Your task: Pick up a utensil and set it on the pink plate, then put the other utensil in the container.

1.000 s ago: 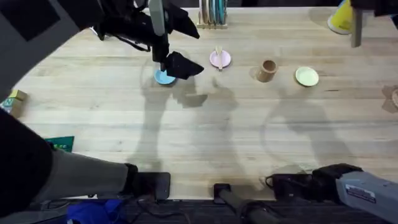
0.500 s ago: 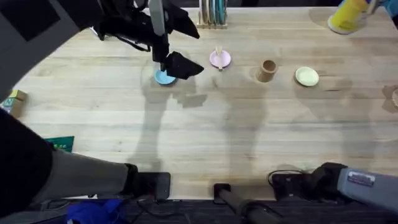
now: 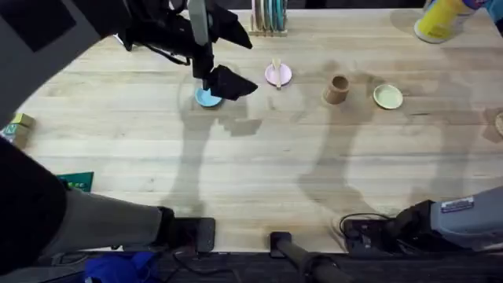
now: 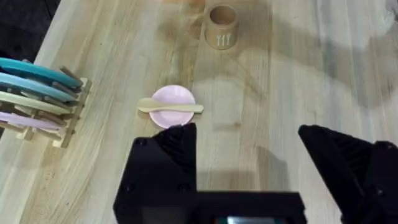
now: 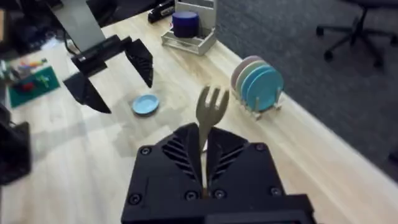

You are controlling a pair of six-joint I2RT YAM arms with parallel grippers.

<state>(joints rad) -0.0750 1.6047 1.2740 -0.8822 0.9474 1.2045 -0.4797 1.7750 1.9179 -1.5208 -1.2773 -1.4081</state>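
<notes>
Now the right end effector (image 5: 204, 163) is clamped on the fork (image 5: 208, 118), tines up, far from the container (image 3: 338, 88). It could slip or miss the small cup. The stick utensil (image 4: 170, 107) lies on the pink plate (image 4: 171, 99), just ahead of the left end effector (image 4: 249, 155), whose fingers are apart above the worktop (image 3: 259, 173). A blue plate (image 3: 206, 98) and plate rack (image 4: 37, 99) sit nearby

Looks like an office or lab: grey carpet (image 5: 348, 81), wheeled chair (image 5: 360, 25), and a pale wooden surface (image 3: 259, 165).
</notes>
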